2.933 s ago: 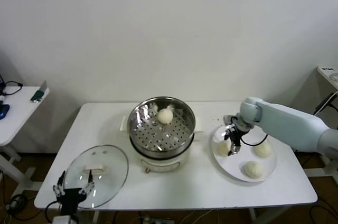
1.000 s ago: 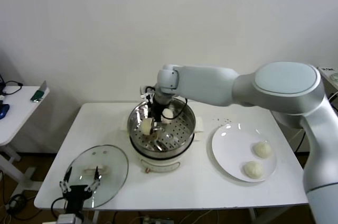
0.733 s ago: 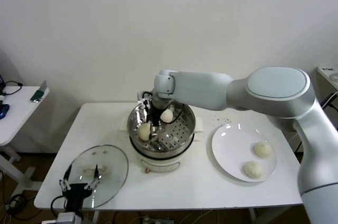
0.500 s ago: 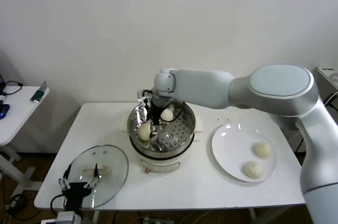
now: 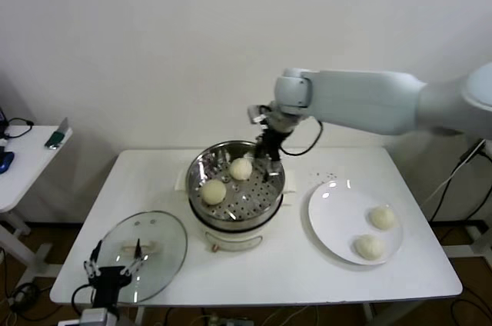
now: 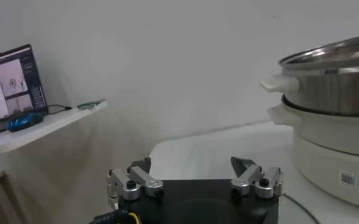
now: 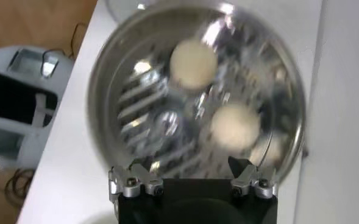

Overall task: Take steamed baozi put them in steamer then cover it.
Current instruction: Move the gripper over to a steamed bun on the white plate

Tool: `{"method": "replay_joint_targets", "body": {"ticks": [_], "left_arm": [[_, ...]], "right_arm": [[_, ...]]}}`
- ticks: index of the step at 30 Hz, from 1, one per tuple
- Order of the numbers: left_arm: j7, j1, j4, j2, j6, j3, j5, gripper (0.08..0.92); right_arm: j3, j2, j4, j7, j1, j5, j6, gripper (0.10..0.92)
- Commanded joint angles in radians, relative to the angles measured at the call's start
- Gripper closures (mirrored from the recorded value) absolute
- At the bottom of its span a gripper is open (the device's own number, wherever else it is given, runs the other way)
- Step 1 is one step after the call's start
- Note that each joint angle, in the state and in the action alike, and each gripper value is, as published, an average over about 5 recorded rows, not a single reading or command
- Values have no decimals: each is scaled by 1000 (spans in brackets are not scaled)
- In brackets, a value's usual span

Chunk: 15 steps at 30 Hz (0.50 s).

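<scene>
The right gripper [image 5: 267, 158] hangs above the right rim of the steamer, its black fingers spread apart with nothing between them; the wrist view shows the same, both finger mounts [image 7: 132, 182] set wide and empty over the pot. Its white arm reaches in from the right side of the scene, elbow high against the wall.

Directly below sits the round shiny stainless-steel steamer [image 5: 234, 158] on its cream-white base with side handles, near the middle of the white rectangular table [image 5: 307, 280]. Two small round cream-white steamed baozi lie on the perforated tray inside: one [image 5: 214, 191] toward the front left, the other [image 5: 241, 168] toward the back, apart from each other. From the right wrist camera they appear as two pale buns [image 7: 193, 64] on the holed metal floor.

To the right of the steamer lies a flat round white plate [image 5: 336, 214] carrying two more baozi [image 5: 382, 217], side by side near its right edge, not touching.

At the table's front left corner rests the round clear glass cover [image 5: 165, 253] with its metal rim and cream-white bar handle, flat on the tabletop. The left gripper [image 5: 112, 272] is low at that corner just beside the cover's near edge, fingers held wide and empty; its wrist camera looks across the table toward the steamer's side [image 6: 331, 91].
</scene>
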Motion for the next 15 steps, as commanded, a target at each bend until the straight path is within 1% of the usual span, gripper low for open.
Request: {"method": "replay_joint_targets", "body": {"ticks": [1, 8, 12, 15], "left_arm": [[-1, 3, 1, -5, 5, -2, 5, 177], [-3, 15, -4, -18, 8, -10, 17, 177], [-3, 23, -6, -26, 9, -15, 26, 177], [-3, 26, -6, -30, 12, -18, 32, 177]], "right_arm": [[-25, -391, 224, -26, -16, -248, 12, 203], [62, -527, 214, -26, -217, -422, 32, 203], [147, -567, 167, -28, -349, -508, 45, 203], [189, -577, 136, -38, -410, -546, 53, 203]]}}
